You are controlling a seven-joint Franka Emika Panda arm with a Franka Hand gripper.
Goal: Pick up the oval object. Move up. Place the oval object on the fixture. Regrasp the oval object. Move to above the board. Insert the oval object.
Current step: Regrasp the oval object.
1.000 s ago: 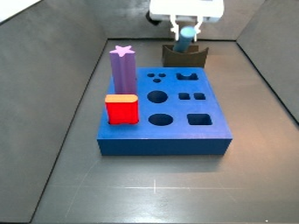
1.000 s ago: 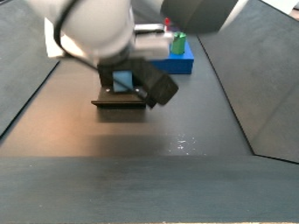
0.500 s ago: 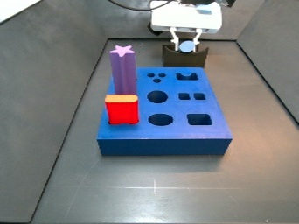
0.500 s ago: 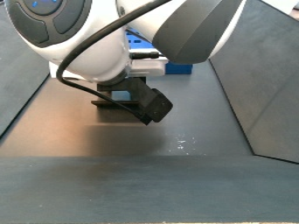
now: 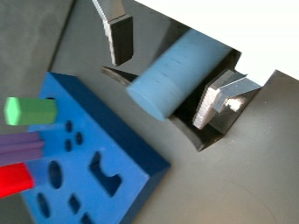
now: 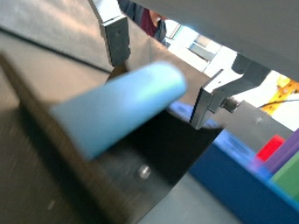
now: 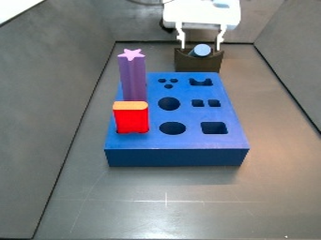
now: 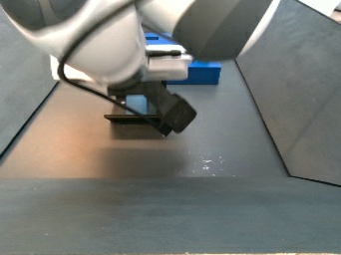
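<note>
The grey-blue oval object (image 7: 201,50) lies on its side in the notch of the dark fixture (image 7: 198,64), behind the blue board (image 7: 175,117). My gripper (image 7: 202,37) hangs just above it, open, with one finger on each side. In both wrist views the oval object (image 5: 176,74) (image 6: 122,109) lies between the silver fingers (image 5: 121,37) (image 6: 211,92), with a gap at one finger. The fixture (image 5: 205,136) (image 6: 163,157) shows under it. In a side view the arm hides part of the oval object.
A purple star-topped peg (image 7: 130,73) and a red block (image 7: 130,117) stand in the board's left side. Several shaped holes are open in its top. A green piece (image 5: 30,111) stands in the board (image 5: 82,166). Dark sloping walls enclose the floor.
The oval object went down from between the fingers into the fixture's notch. The fingers have spread apart and the gripper has come down slightly.
</note>
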